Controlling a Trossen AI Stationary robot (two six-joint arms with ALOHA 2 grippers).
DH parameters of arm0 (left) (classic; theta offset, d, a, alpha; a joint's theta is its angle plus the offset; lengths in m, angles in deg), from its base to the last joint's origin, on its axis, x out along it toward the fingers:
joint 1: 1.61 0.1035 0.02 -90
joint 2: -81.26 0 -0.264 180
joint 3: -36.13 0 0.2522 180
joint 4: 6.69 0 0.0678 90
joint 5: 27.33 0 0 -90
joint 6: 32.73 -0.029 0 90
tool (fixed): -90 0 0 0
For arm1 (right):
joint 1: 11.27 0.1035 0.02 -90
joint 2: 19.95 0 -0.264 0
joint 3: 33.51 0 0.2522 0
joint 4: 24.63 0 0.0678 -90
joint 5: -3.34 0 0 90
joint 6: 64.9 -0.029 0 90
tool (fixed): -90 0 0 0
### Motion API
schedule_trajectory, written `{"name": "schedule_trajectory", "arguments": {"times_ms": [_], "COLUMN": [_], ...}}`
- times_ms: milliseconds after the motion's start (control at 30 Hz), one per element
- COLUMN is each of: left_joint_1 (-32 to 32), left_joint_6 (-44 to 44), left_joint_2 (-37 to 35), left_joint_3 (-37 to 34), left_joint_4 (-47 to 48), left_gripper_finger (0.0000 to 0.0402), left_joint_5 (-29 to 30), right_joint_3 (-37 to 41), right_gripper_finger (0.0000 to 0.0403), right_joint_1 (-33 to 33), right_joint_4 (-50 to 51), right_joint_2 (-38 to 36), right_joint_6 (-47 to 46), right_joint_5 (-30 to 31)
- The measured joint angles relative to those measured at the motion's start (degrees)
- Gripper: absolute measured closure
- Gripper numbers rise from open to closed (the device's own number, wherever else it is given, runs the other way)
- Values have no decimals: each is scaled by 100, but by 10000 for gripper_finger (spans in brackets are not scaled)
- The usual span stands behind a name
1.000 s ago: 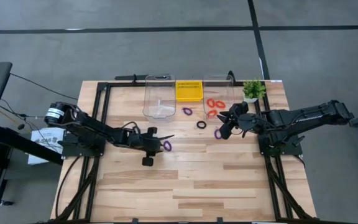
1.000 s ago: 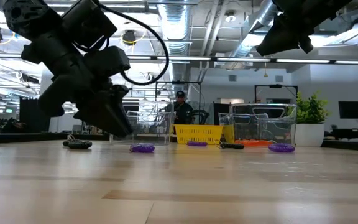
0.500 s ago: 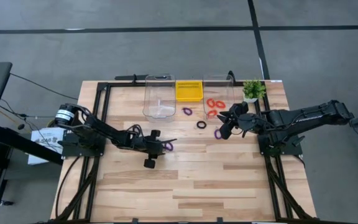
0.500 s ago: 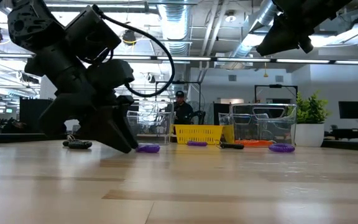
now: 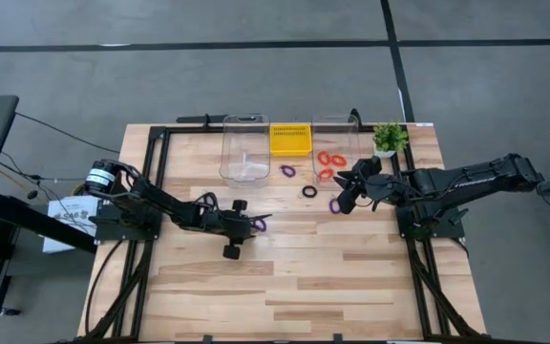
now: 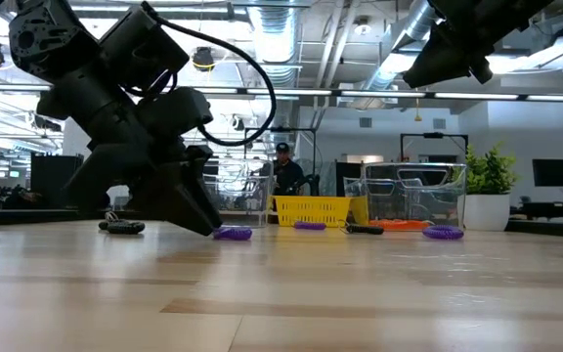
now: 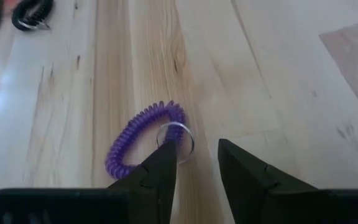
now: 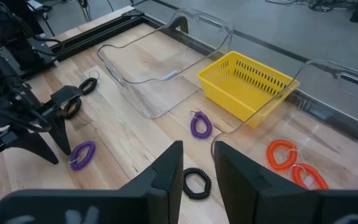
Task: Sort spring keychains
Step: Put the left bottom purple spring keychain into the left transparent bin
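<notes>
Just coiled purple spring keychain [image 7: 143,139]

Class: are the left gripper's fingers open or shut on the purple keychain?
Open. In the left wrist view the left gripper shows a gap between its fingers; the purple keychain lies flat, its metal ring at one fingertip.

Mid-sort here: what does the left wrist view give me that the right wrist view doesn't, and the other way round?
Only the left wrist view shows the metal ring on the purple keychain up close, with one of the left gripper's open fingers at that ring.

Only the right wrist view shows the yellow basket, the two clear bins, two orange keychains, a second purple keychain and the right gripper, fingers apart, empty.

Both show that purple keychain, the left gripper at it, and a black keychain beyond.
</notes>
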Motion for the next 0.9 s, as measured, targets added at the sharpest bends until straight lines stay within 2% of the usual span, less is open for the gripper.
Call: {"name": "schedule_trajectory", "arguments": {"times_ms": [900], "left_joint_1": [155], "left_joint_6": [7], "left_joint_2": [-2], "left_joint_3": [4], "left_joint_4": [-148], "left_gripper_finger": [285], "left_joint_5": [48], "right_joint_3": [0], "right_gripper_finger": [321], "right_joint_1": [0], "right_joint_4": [-4], "right_joint_2": [1], "right_joint_6": [-59], "right_joint_5": [3]}}
